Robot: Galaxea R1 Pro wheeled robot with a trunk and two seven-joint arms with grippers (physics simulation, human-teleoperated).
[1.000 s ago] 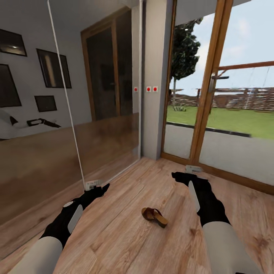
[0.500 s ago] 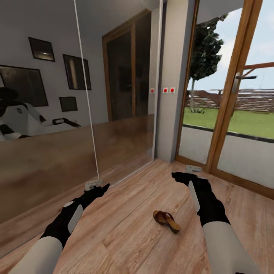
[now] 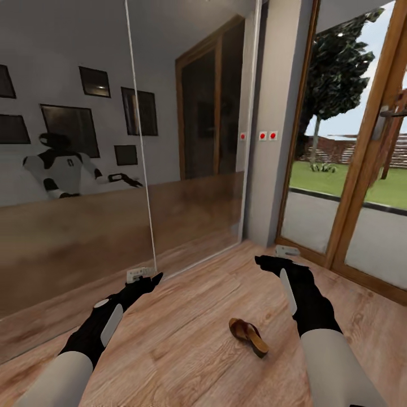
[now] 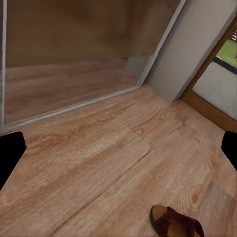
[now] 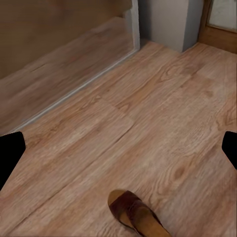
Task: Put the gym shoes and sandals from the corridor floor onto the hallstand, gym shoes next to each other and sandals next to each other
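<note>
Both hands, left (image 3: pixel 151 277) and right (image 3: pixel 265 262), are hovering open above the light-brown wood-plank floor (image 3: pixel 186 339), flanking one small brown slip-on sandal (image 3: pixel 248 336).

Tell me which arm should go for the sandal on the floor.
Right, probably. In the head view the brown sandal lies on the corridor floor nearer the right gripper than the left gripper. Both grippers are open and empty.
</note>
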